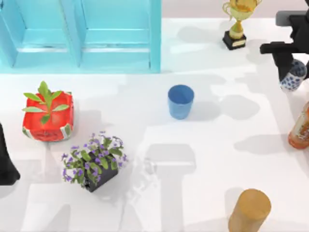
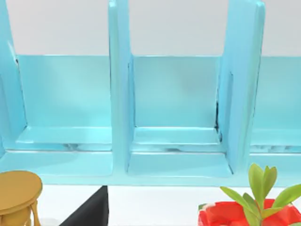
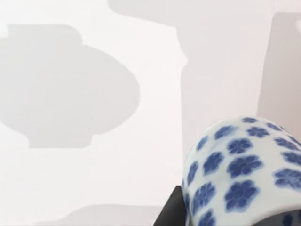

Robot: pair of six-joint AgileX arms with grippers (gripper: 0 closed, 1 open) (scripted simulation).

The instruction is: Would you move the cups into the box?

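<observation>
The right gripper's fingers grip the patterned white cup above the bench, the blue cup standing well apart from them.

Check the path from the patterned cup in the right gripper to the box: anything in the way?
Nothing visible blocks it. The right gripper holds the patterned cup at the table's right edge. The trophy stands between it and the box, near the far edge. The blue cup stands nearer, mid-table. A carry passing between them looks open.
</observation>
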